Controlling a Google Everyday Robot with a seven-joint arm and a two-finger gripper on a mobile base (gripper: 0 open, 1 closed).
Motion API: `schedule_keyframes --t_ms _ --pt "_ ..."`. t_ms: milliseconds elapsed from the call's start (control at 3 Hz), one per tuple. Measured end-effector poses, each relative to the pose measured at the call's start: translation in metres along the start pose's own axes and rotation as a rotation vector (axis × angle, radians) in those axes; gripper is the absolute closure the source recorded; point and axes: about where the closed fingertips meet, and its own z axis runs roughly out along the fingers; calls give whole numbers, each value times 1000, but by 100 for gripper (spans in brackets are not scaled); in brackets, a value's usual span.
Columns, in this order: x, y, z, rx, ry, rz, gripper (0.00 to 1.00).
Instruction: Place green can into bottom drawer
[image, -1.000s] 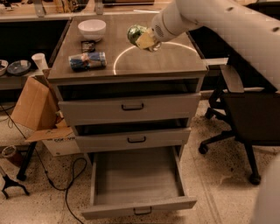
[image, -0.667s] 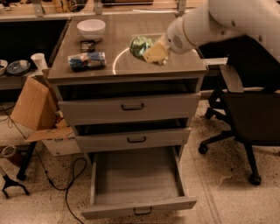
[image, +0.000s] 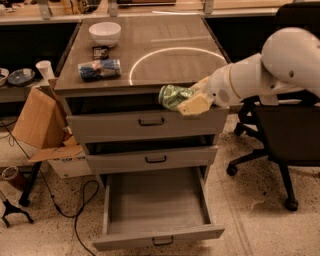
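At the front edge of the grey three-drawer cabinet (image: 75, 90), just under its lip and level with the gap above the shallow top drawer (image: 110, 127), the robot's cream-coloured two-finger gripper (image: 189, 101) is hovering at the end of a white arm (image: 260, 75) that is reaching in from the right. Its fingers are clamping around a small green can (image: 172, 96) with pale markings, which is lying tilted on its side in the grasp and sticking out to the left of the fingers. The can is hanging in the air, touching nothing but the gripper.

Well below it, the deep grey bottom drawer (image: 155, 200) is standing pulled out, showing its plain grey floor and a small dark handle on its front. The shallow middle drawer (image: 120, 161) is sitting slightly open above it.

On the brown cabinet top, a white bowl (image: 105, 34) is resting at the back left, a blue-wrapped cylindrical packet (image: 100, 69) is lying near the front left, and a small dark object (image: 100, 51) is sitting between them. A thin white ring (image: 185, 48) is marking the surface to their right. A black office chair (image: 285, 130) is standing beside the cabinet on the right, and a brown cardboard box (image: 37, 120) is leaning on the left.
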Motion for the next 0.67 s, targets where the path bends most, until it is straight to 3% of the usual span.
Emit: schedule_keyframes --t_ms 667 --pt "159 15 84 -38 30 141 100"
